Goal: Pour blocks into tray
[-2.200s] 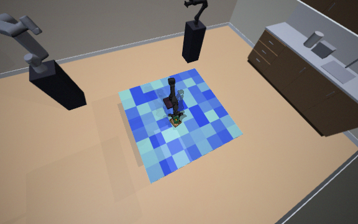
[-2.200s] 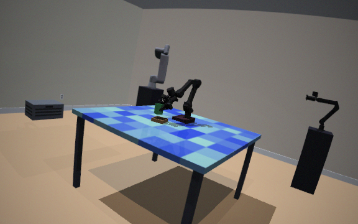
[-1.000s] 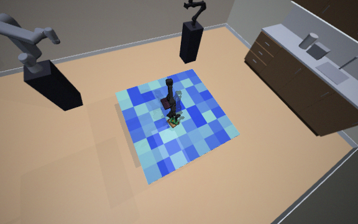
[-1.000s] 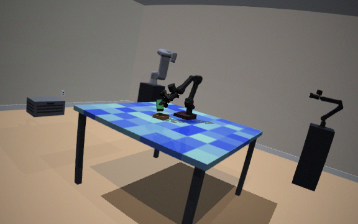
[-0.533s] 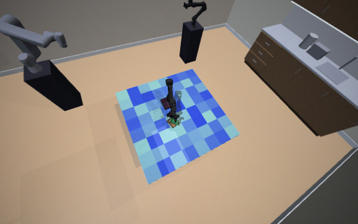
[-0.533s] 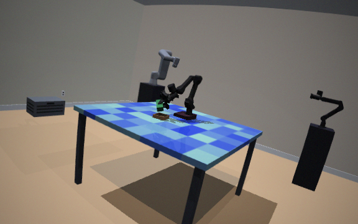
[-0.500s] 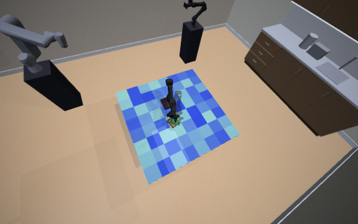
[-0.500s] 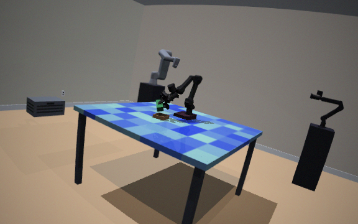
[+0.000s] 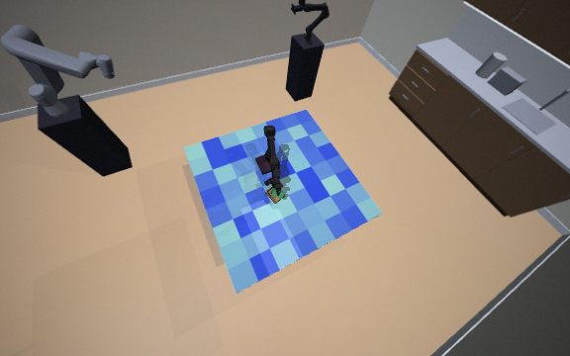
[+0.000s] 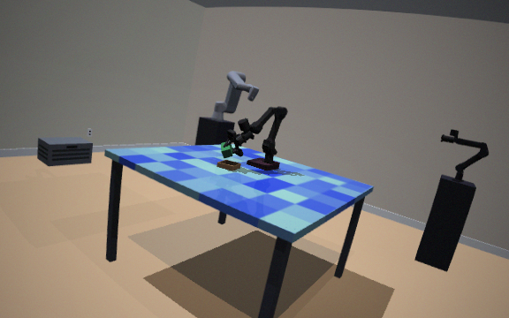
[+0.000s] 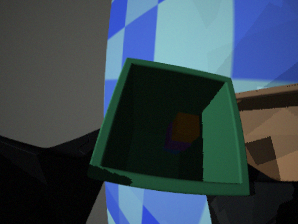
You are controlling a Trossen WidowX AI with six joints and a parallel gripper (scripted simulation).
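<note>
Top view: black arm at mid-frame on a blue checkered surface (image 9: 315, 183) (image 10: 254, 185) (image 11: 195, 45); green cup (image 9: 280, 195) (image 10: 226, 150) (image 11: 222, 145) over the tan tray (image 9: 273, 200) (image 10: 229, 167) (image 11: 260, 120), just below the frame's centre.

Exterior view: cup left of centre, raised above the tray and tilted — gripper (image 10: 233, 144) (image 11: 161, 132) fingers part-open, clamped on it. Tray rests on the surface, beside the arm's dark red base (image 10: 263, 165).

Wrist view: cup's mouth fills mid-frame. Inside — an orange block (image 11: 185, 127), a purple one (image 11: 171, 139) partly behind it, some blue at the lower edge. Tray at the right edge, partly hidden.
</note>
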